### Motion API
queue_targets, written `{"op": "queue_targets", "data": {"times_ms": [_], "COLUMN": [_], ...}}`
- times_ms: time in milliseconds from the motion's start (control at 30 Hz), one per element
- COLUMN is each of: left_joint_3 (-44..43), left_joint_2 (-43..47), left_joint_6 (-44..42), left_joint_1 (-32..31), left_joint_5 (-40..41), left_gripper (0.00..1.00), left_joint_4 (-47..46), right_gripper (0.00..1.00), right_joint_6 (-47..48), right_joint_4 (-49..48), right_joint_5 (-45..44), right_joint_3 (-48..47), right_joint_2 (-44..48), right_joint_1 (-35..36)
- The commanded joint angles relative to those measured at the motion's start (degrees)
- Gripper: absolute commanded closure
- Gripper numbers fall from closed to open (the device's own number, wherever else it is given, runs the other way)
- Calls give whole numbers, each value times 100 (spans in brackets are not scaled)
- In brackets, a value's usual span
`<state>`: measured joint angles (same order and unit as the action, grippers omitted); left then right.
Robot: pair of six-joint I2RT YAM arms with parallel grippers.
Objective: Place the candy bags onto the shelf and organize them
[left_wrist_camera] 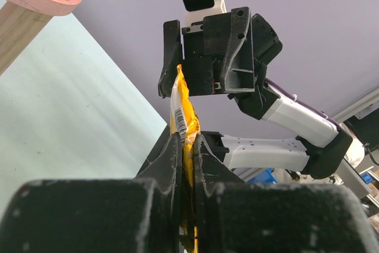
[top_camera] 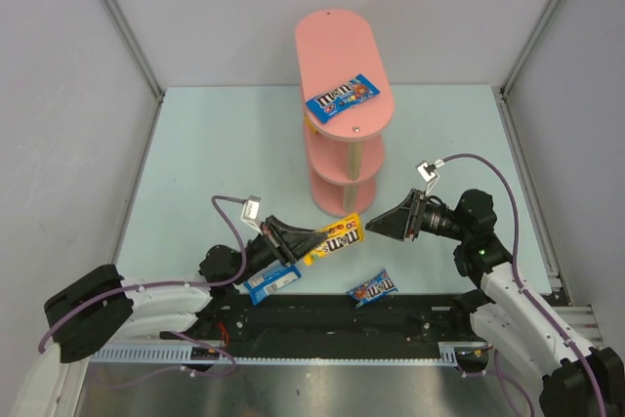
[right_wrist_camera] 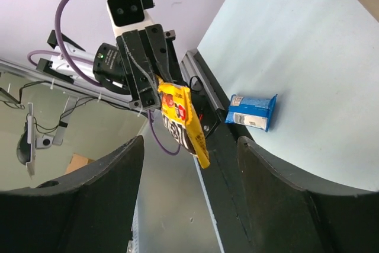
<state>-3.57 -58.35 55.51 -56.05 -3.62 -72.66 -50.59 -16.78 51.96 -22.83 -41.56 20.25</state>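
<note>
The yellow packet [top_camera: 334, 237] is held off the table [top_camera: 195, 163], just in front of the foot of the shelf [top_camera: 344, 65], which stands at its 12 o'clock in the overhead view. The left gripper [top_camera: 311, 239] is clamped on the packet's end at 9 o'clock. In the left wrist view both fingers [left_wrist_camera: 172, 164] press flat on the foil and the packet stands up edge-on between them. The packet's free end points to 3 o'clock, where the right gripper [top_camera: 376, 227] faces it head-on with its fingers [right_wrist_camera: 89, 199] spread wide. That end comes right up to the right gripper's tips. It does not touch them.

On the shelf's top board lies the top blue packet [top_camera: 341, 97], flat and skewed, at the near end of the oval and close to the rim. The pale posts below carry two more pink boards.

Two other packets lie flat on the table. The near-left blue packet [top_camera: 270, 282] sits at 7 o'clock from the yellow one, partly under the left gripper. The near-right blue packet [top_camera: 372, 288] sits at 5 o'clock, near the table's front edge and well apart from the first.
</note>
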Motion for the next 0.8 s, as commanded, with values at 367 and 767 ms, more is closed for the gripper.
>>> {"op": "queue_targets", "data": {"times_ms": [367,767], "left_joint_3": [-811,-750], "left_joint_2": [-520,-537], "left_joint_6": [241,268], "left_joint_1": [42,24], "left_joint_5": [-341,-341], "left_gripper": [100,100], "left_joint_4": [-2621,-2621], "right_gripper": [45,61], "right_joint_6": [-4,-13], "right_joint_4": [-651,-757], "right_joint_5": [-46,-46], "right_joint_3": [-29,-29], "right_joint_2": [-194,-274], "right_joint_1": [559,559]}}
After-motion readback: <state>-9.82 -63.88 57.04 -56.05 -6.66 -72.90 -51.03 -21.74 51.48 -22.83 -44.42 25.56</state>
